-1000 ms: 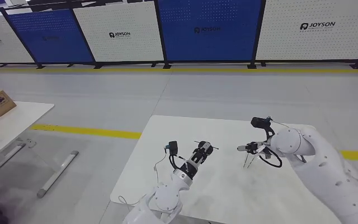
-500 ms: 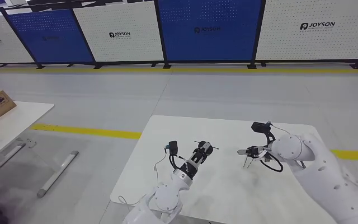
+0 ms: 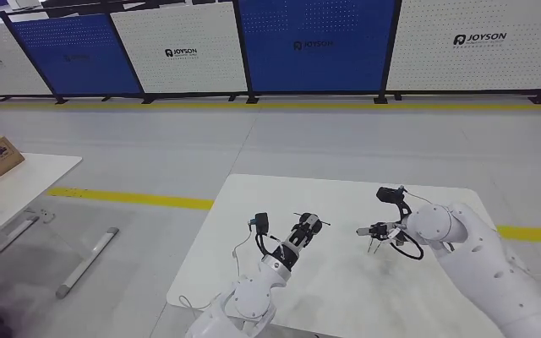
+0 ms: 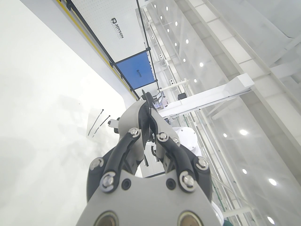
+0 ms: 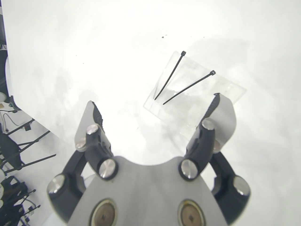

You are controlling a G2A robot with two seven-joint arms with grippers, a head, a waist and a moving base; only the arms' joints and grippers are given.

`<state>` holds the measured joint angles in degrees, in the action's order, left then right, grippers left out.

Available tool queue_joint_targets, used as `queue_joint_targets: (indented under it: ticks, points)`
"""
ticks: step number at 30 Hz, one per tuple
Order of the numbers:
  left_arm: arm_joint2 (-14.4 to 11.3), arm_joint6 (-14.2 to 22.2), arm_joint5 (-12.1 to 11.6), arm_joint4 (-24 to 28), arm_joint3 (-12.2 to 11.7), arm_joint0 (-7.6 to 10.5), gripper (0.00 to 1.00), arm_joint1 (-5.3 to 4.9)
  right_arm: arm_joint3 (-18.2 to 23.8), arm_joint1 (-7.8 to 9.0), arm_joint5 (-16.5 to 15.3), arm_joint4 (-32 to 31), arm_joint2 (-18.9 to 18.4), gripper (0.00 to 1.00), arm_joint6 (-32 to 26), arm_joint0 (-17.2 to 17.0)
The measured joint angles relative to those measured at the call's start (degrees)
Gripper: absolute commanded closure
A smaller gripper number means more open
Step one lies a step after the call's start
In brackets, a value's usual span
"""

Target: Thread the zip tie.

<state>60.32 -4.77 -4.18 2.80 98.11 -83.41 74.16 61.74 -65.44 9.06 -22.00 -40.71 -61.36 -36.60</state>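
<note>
Two black zip ties (image 5: 170, 76) (image 5: 189, 87) lie side by side on a clear plastic sheet (image 5: 225, 88) on the white table (image 3: 254, 211). My right gripper (image 5: 155, 101) hovers open just above their pointed ends, with nothing between its fingers. In the top view that gripper (image 3: 369, 231) is at the table's right, with the ties (image 3: 372, 246) right below it. My left gripper (image 3: 308, 221) stands mid-table, shut on a thin black zip tie (image 3: 324, 223) that sticks out to both sides. In the left wrist view its fingers (image 4: 138, 118) are pressed together, and the two ties (image 4: 96, 123) lie beyond.
The table's near edge (image 3: 194, 296) runs close to the left arm. A second table (image 3: 34, 177) stands off to the left across open floor. Blue and white pegboard panels (image 3: 313, 42) line the back, beyond a yellow floor stripe (image 3: 127, 198).
My right gripper has edged slightly down and to the left, closer to the two ties on the sheet. The left arm has kept still.
</note>
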Motion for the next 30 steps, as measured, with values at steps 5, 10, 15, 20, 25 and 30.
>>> queue_joint_targets:
  ticks: [5, 10, 15, 20, 25, 30]
  points:
    - [0.0, 0.0, 0.0, 0.0, 0.0, 0.0, 1.0, 0.0, 0.15, 0.01, -0.08, -0.02, -0.12, 0.0, 0.55, -0.37]
    - [0.0, 0.0, 0.0, 0.0, 0.0, 0.0, 1.0, 0.0, 2.05, 0.59, 1.19, -0.38, -1.98, 0.0, 1.03, -1.77]
    - [0.0, 0.0, 0.0, 0.0, 0.0, 0.0, 1.0, 0.0, 4.96, 1.6, 5.04, -1.69, -4.68, 0.3, 0.65, -3.53]
    - [0.0, 0.0, 0.0, 0.0, 0.0, 0.0, 1.0, 0.0, 5.99, 2.0, 7.6, -3.45, -5.55, 0.52, -1.56, -4.04]
    - [0.0, 0.0, 0.0, 0.0, 0.0, 0.0, 1.0, 0.0, 4.56, 1.14, 9.18, -4.29, -4.15, 0.53, -2.25, -2.86]
    - [0.0, 0.0, 0.0, 0.0, 0.0, 0.0, 1.0, 0.0, 3.89, 0.54, 9.22, -4.31, -3.78, 0.56, -1.95, -2.17]
